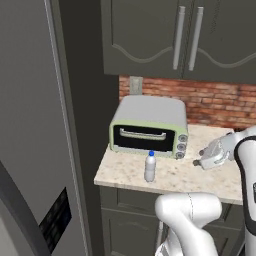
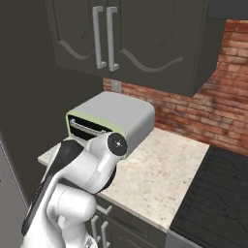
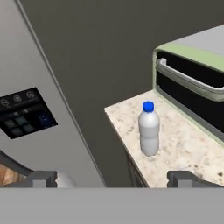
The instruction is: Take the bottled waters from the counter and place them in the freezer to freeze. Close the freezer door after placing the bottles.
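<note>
Pincer spread wide, empty; I'm lining up on the water bottle standing on counter. Next: advance, straddle it, pinch.

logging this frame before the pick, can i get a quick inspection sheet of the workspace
surface: counter, beige speckled, beside a black stove top
job's things: one bottled water upright near the counter's front edge, blue cap on; freezer at left, door state unclear
clutter: toaster oven behind the bottle, apart from it
grippers: gripper with jaws open, empty, aimed at the bottle, not touching
cables: nothing seen
surroundings: brick backsplash, dark wall cabinets
</note>
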Controlling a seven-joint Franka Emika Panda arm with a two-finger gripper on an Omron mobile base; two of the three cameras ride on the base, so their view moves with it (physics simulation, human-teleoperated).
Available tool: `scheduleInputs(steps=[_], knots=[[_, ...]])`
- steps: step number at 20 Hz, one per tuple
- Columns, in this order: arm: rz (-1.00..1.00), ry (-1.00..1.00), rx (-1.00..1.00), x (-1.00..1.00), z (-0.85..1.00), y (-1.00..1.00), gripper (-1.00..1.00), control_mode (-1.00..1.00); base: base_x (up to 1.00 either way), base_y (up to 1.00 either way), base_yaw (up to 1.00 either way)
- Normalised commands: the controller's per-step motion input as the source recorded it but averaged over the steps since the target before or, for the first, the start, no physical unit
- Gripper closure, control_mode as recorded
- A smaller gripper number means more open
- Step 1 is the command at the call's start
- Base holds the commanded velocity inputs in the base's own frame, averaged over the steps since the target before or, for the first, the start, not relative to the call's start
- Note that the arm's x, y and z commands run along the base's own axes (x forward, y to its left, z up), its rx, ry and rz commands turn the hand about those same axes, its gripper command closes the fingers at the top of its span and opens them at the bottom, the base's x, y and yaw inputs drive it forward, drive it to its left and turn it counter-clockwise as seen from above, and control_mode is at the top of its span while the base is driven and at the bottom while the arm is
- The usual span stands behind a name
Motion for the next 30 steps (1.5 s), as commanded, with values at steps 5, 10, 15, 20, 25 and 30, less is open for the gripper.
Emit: scheduleInputs(steps=[5, 10, 15, 20, 25, 30], knots=[[0.23, -0.13, 0.0, 0.28, -0.67, 0.0, -1.0, -1.0, 0.0, 0.0, 0.0], [0.22, -0.05, 0.0, 0.35, -0.58, 0.01, -1.0, -1.0, 0.0, 0.0, 0.0], [0.14, -0.01, 0.01, 0.36, -0.29, 0.0, -1.0, -1.0, 0.0, 0.0, 0.0], [0.01, 0.0, 0.0, 0.05, -0.01, 0.0, -1.0, -1.0, 0.0, 0.0, 0.0], [0.0, -0.01, 0.0, 0.39, -0.31, 0.43, -1.0, -1.0, 0.0, 0.0, 0.0], [0.0, -0.01, 0.0, 0.33, -0.13, 0.29, -1.0, -1.0, 0.0, 0.0, 0.0]])
